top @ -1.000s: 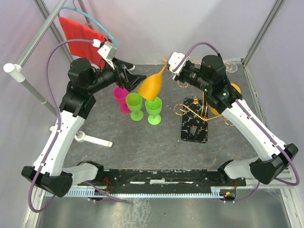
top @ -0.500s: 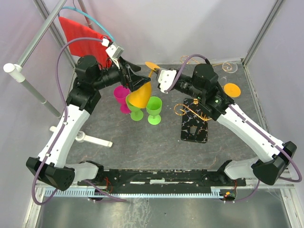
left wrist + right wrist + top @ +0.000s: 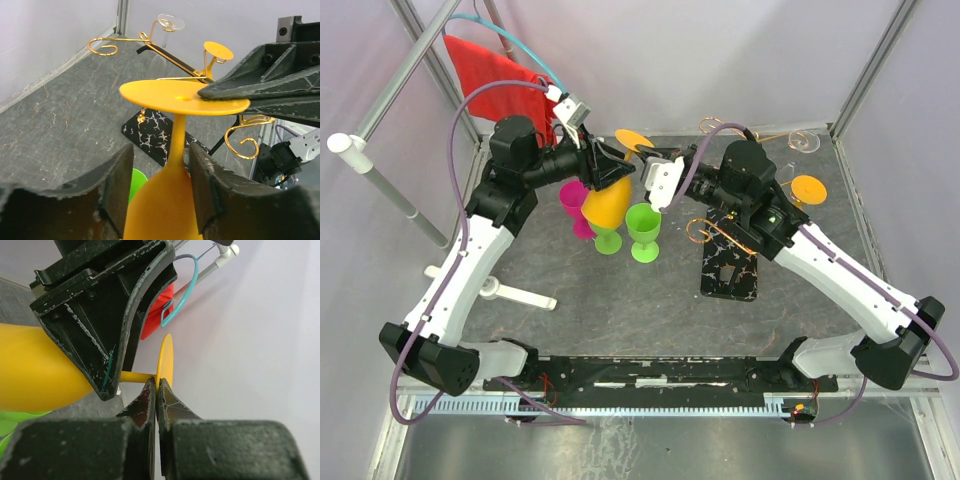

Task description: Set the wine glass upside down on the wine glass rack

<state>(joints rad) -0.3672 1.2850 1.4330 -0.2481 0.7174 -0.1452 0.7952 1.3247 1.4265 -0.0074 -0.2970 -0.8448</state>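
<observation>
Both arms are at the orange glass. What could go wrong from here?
1. The right gripper pinches the orange wine glass only by the thin edge of its foot, so it could slip or twist.
2. The left gripper flanks the tapering bowl, and a firm grip is not evident. An early release by the right gripper could drop the glass onto the green glasses beneath.

Green glasses and a pink glass crowd beneath the wine glass.

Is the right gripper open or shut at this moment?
Shut: the right gripper pinches the foot rim of the orange wine glass, with no gap showing.
</observation>
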